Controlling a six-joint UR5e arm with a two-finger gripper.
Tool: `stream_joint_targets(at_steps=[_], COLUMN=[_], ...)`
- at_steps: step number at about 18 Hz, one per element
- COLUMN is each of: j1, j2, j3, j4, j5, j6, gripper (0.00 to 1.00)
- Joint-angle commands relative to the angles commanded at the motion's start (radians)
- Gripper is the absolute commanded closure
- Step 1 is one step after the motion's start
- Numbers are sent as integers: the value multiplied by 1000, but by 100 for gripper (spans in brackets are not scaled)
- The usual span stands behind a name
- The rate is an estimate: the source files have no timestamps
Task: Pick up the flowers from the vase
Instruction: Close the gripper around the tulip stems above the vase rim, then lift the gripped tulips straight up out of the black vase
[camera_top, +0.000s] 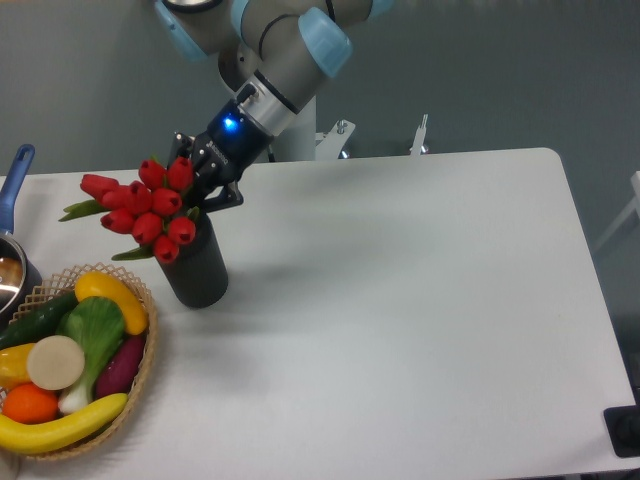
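Observation:
The flowers (145, 205), red tulip buds with green leaves, lean out to the left over the mouth of the vase (197, 268), a black cylinder standing left of the table's middle. The lowest buds overlap the vase's rim. The stems are hidden behind the buds. My gripper (205, 178) reaches down from the upper right, right behind the buds and just above the vase mouth. Its dark fingers (222, 195) sit on either side of the bunch where the stems are and look shut on it.
A wicker basket (140, 375) with fruit and vegetables stands at the front left, close to the vase. A metal pot with a blue handle (17, 170) is at the left edge. The white table (420, 300) extends to the right.

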Motion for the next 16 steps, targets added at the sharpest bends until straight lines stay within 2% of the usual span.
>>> stream_joint_targets(at_steps=[9, 12, 16], j1=[15, 18, 21], j2=[0, 5, 38], j3=[163, 184, 192], j4=[0, 0, 0], j5=[-46, -57, -75], j6=[-215, -250, -287], gripper=[100, 100, 100])
